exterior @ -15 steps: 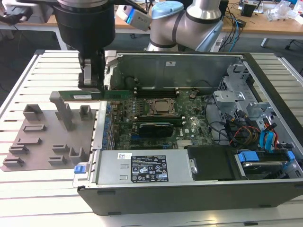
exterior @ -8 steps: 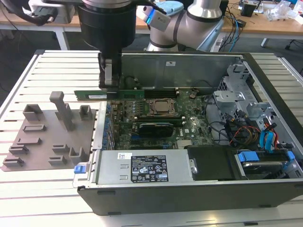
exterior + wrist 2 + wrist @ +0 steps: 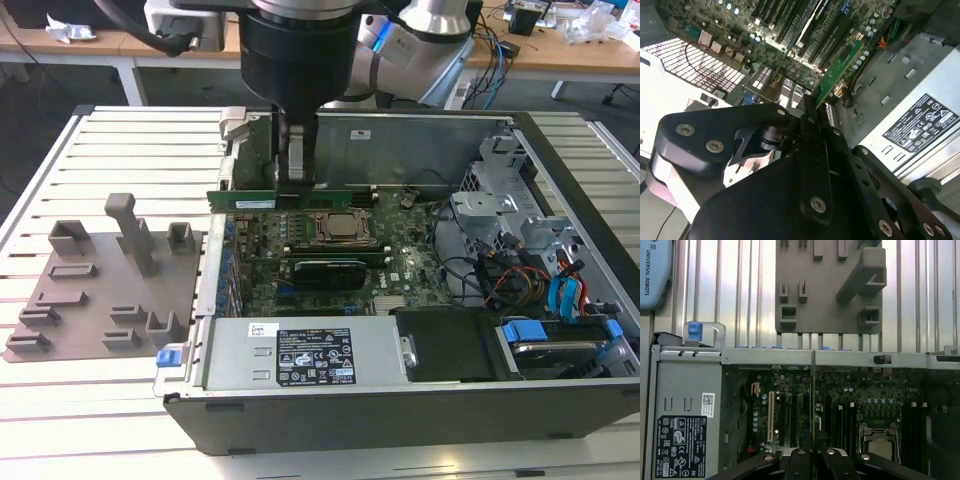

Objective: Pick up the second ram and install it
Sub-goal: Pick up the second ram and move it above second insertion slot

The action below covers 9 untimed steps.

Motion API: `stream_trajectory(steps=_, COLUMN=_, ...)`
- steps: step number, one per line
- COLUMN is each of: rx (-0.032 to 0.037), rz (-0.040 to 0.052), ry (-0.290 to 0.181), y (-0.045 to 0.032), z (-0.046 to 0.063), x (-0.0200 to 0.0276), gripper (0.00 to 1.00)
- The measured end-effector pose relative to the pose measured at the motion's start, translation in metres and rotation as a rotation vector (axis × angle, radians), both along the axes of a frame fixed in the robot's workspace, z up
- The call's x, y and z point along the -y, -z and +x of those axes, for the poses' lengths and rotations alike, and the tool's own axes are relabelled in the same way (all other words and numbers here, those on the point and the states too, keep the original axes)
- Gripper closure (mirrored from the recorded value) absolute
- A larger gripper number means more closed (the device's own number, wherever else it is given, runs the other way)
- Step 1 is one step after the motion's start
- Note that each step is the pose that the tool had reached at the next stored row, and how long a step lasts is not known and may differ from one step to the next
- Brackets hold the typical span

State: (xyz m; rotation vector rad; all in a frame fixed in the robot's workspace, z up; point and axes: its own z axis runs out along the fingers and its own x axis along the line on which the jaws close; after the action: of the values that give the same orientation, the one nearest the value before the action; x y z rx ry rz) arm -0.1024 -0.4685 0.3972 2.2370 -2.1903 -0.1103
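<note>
I see the green second ram (image 3: 245, 198) with dark chips, black gripper (image 3: 807, 102), grey fixture plate (image 3: 100, 290), my silver ribbed table (image 3: 60, 420), blue latch (image 3: 172, 355), white-on-black label (image 3: 315, 357), dark green motherboard (image 3: 400, 272).

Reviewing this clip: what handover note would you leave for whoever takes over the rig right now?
Gripper: shut on the long, flat green circuit-board RAM stick.
Stick: held level, on edge, above the open dark computer case. In the exterior view it is over the green motherboard, just beyond the square metal CPU socket.
Done: stick is picked up, away from the grey plastic fixture plate.
Left: seating it; it does not touch a slot yet.
</note>
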Motion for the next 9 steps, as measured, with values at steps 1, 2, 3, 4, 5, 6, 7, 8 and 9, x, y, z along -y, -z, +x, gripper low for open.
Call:
stream_trajectory(steps=1, rx=0.0, rz=0.0, ry=0.0, y=0.0, z=0.003, x=0.0, gripper=0.86)
stream_trajectory(steps=2, rx=-0.0001, rz=0.0, ry=0.0, y=0.0, z=0.005, x=0.0, gripper=0.86)
stream_trajectory(steps=3, rx=-0.0002, rz=0.0001, ry=0.0, y=0.0, z=0.011, x=0.0, gripper=0.86)
stream_trajectory(steps=4, rx=-0.0003, rz=0.0, ry=0.0, y=0.0, z=0.014, x=0.0, gripper=0.86)
stream_trajectory(steps=5, rx=-0.0004, rz=-0.0001, ry=0.0, y=0.0, z=0.017, x=0.0, gripper=0.86)
stream_trajectory(steps=6, rx=-0.001, rz=0.001, ry=0.0, y=0.0, z=0.023, x=0.0, gripper=0.86)
stream_trajectory(steps=7, rx=-0.0013, rz=0.0054, ry=0.0, y=0.0002, z=0.027, x=0.0, gripper=0.86)
stream_trajectory(steps=8, rx=-0.0022, rz=0.0176, ry=0.0, y=0.0006, z=0.033, x=-0.0001, gripper=0.86)
stream_trajectory(steps=9, rx=-0.0034, rz=0.0321, ry=0.0, y=0.0016, z=0.04, x=-0.0003, gripper=0.86)
